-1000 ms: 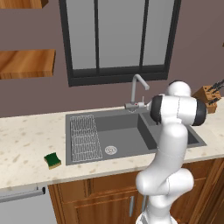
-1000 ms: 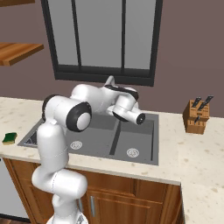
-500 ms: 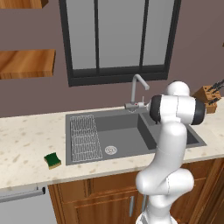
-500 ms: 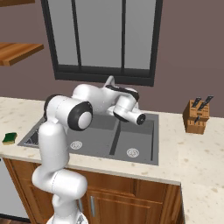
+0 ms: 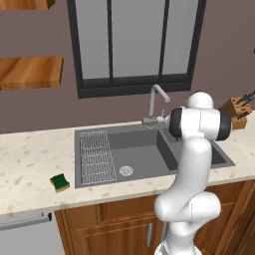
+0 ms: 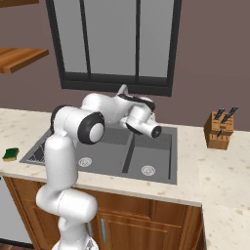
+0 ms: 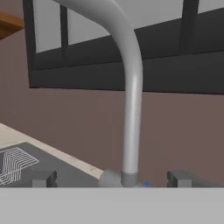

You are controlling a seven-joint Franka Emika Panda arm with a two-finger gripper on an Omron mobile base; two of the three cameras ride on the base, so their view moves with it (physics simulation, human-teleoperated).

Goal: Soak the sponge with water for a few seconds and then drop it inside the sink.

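- The task looks to be at its beginning: the sponge (image 5: 60, 182) lies on the counter (image 5: 30, 159), just outside the sink (image 5: 144, 149) at its 8 o'clock corner, untouched and apart from the arm.
- No stream of water is visible under the faucet (image 5: 155, 102) in any view, so I judge the tap is not yet opened.
- What is left, in my judgement: open the water, fetch the sponge, hold it under the stream a few seconds, then let it fall into a basin.
- The gripper is close to the faucet base; the hand view looks straight at the gooseneck (image 7: 129, 100), with my two fingertips at 7 and 5 o'clock of it.
- The fingers are seen at the bottom edge of the hand view, and they are wide apart; nothing seems to be held.
- The left base view shows the wire rack (image 5: 96, 157) and the left drain (image 5: 126, 171) fully; the arm hides the right basin there.
- The right base view shows both drains (image 6: 148, 170) and the knife block (image 6: 219, 129) fully, and the sponge (image 6: 10, 154) at 9 o'clock.
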